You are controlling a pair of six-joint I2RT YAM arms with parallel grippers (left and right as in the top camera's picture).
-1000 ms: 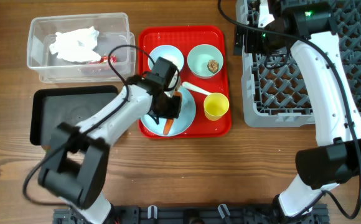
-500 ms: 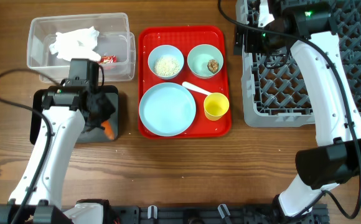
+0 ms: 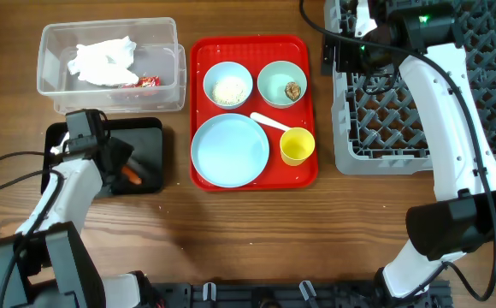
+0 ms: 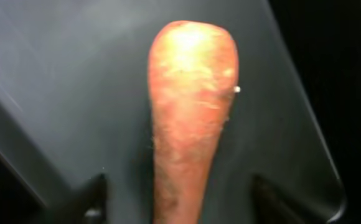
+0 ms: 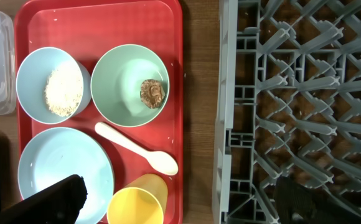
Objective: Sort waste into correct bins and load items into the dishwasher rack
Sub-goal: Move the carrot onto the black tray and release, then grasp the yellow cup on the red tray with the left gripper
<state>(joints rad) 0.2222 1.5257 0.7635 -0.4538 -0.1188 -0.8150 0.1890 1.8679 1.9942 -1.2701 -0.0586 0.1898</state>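
Now, with the left hand (image 3: pixel 126 169) spread apart around the carrot (image 4: pixel 190 106) lying in the black tray (image 3: pixel 150 137), a skewed retreat could nudge it over the tray's rim.

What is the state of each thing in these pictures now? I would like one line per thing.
left claw, open, fingers either side of the carrot.
carrot, lying in the black tray, not gripped.
right claw, open, empty.
clear tub, holds napkin and wrapper.
pale-blue bowl, upright, holds rice.
mint-green bowl, upright, holds a brown lump.
plate, empty.
yellow cup, upright, empty.
dishwasher rack, no dishes in the visible part.
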